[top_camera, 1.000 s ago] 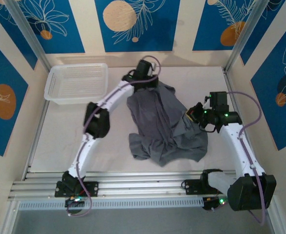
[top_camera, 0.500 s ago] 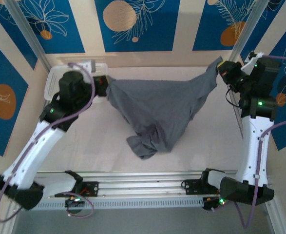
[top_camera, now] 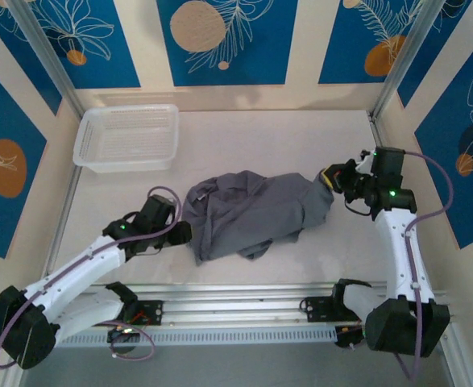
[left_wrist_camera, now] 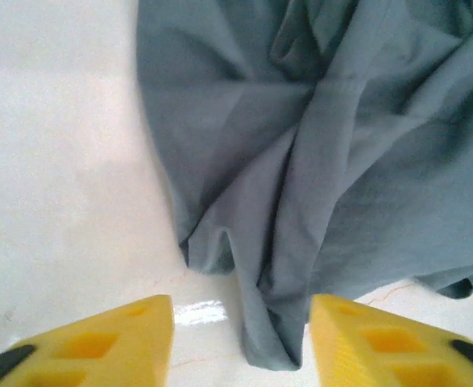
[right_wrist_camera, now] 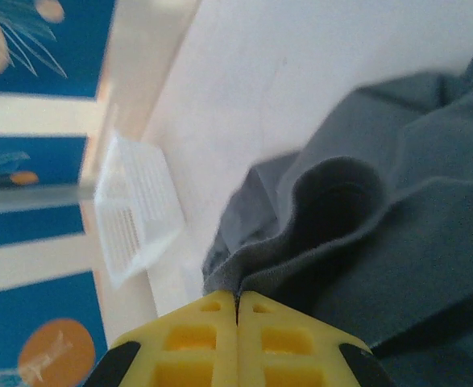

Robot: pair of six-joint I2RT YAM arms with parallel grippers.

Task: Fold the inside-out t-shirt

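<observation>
A pale cream tabletop (top_camera: 244, 129) lies under even light, walled far beyond the left gripper (top_camera: 184, 234) and close beside the right gripper (top_camera: 330, 179) by cream wall panels (top_camera: 143, 44) printed with blue rectangles, white leaves and orange discs, with silver aluminium rails (top_camera: 236, 310) behind both.

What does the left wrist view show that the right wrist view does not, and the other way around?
Left wrist: the left gripper, jaws open, a hem of the t-shirt lying loose between them. Right wrist: the right gripper, shut on a t-shirt fold, plus the white mesh basket and blue wall panels. Both: the grey t-shirt on the white table.
</observation>
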